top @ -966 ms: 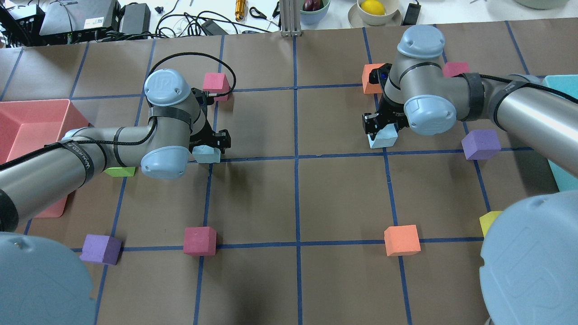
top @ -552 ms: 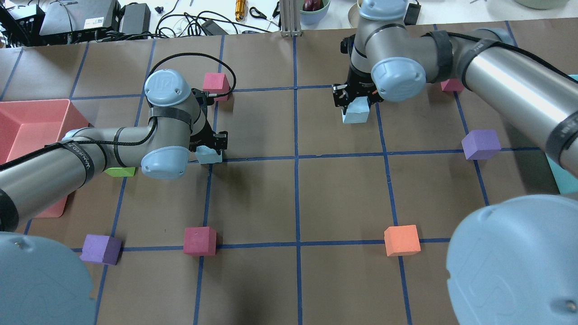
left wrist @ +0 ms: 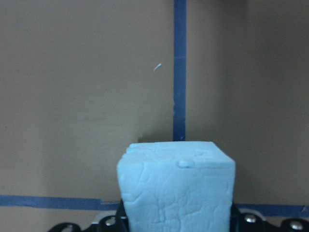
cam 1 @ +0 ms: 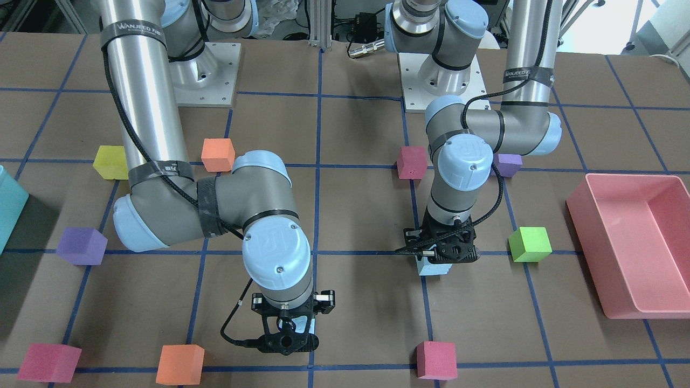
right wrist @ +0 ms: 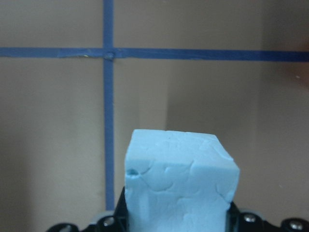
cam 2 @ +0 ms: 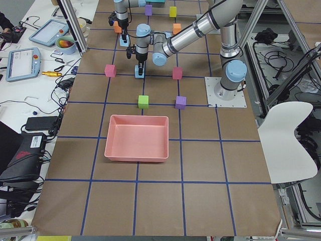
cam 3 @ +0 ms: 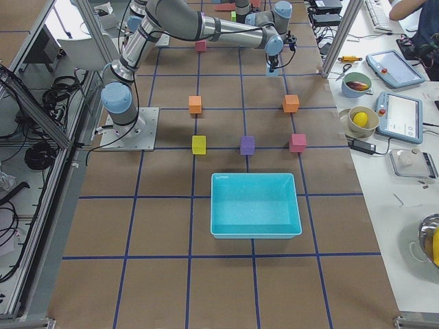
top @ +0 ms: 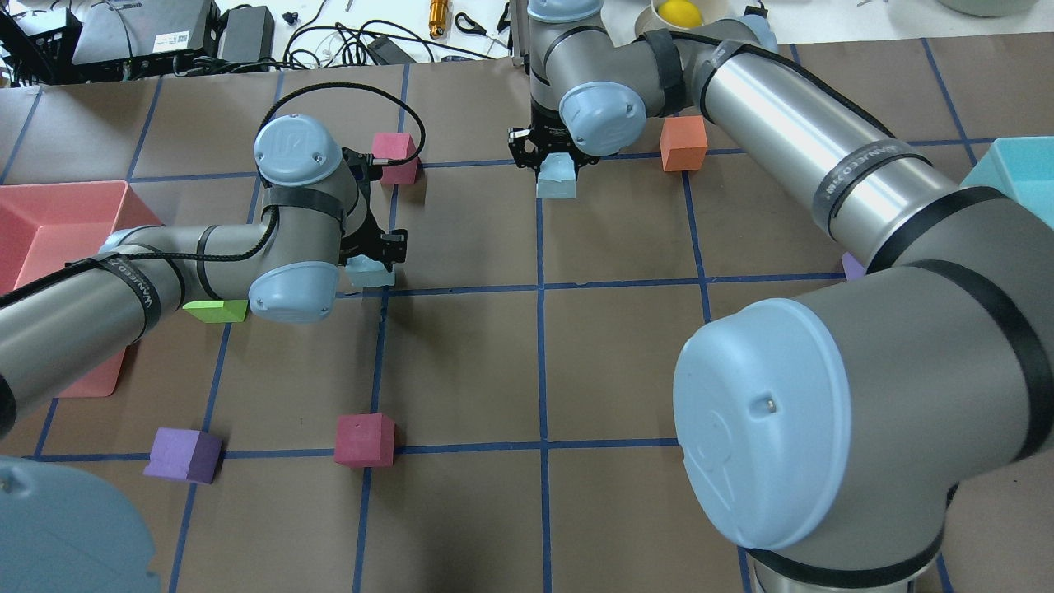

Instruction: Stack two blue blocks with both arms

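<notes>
My left gripper [top: 375,254] is shut on one pale blue block [top: 369,270], low over the table near a blue tape crossing. In the front-facing view this block [cam 1: 434,268] shows under the gripper [cam 1: 439,252], and it fills the bottom of the left wrist view [left wrist: 176,188]. My right gripper [top: 553,158] is shut on the other pale blue block [top: 556,177] and holds it above the far middle of the table. That block shows in the right wrist view [right wrist: 181,181] over a tape crossing. In the front-facing view the right gripper [cam 1: 285,337] partly hides its block.
A pink bin [top: 49,222] stands at the left edge and a teal bin [top: 1013,169] at the right. Loose cubes: magenta [top: 394,156] beside the left wrist, orange [top: 683,142] near the right wrist, green [top: 216,310], magenta [top: 364,439], purple [top: 183,455].
The right arm has swung left and towards the far side, carrying its blue block to the far middle. The left gripper with its block has shifted slightly left and away.
</notes>
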`<act>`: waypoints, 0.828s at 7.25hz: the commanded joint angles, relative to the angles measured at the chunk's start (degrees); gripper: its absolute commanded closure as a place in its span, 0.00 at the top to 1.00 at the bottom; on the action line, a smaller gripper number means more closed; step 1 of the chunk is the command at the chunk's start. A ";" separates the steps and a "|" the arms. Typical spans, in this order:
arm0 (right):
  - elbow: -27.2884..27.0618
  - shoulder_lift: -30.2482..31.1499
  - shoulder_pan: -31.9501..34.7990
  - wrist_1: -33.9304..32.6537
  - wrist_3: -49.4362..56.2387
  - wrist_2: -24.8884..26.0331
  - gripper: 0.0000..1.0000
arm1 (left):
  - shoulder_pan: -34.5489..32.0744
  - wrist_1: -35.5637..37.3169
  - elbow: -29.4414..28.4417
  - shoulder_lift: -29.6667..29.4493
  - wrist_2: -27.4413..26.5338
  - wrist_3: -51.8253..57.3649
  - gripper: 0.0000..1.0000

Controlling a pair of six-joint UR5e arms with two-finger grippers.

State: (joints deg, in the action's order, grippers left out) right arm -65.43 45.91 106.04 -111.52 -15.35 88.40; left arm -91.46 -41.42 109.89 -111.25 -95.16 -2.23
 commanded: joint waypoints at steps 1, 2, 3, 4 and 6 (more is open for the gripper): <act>0.83 -1.88 0.66 0.08 -0.82 -0.07 0.00 | -0.12 -3.38 -3.43 0.68 -0.64 0.03 0.00; 0.92 -2.14 0.66 0.08 -0.91 -1.81 0.00 | -0.21 -8.45 -7.63 0.68 -0.73 0.03 0.00; 0.83 -2.32 0.92 -0.01 -2.21 -3.05 0.00 | -0.30 -14.33 -12.28 -0.19 -0.73 -0.49 0.00; 0.74 -2.84 0.93 -0.10 -1.70 -3.06 0.08 | -0.56 -17.26 -15.89 -1.07 -0.64 -0.67 0.00; 0.57 -2.93 0.93 -0.19 -1.70 -2.36 0.87 | -1.09 -20.80 -20.04 -1.52 -0.56 -0.67 0.00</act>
State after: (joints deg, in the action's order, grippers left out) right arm -64.75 43.09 106.94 -111.62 -16.98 85.65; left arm -92.17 -59.92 92.71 -112.47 -95.83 -2.85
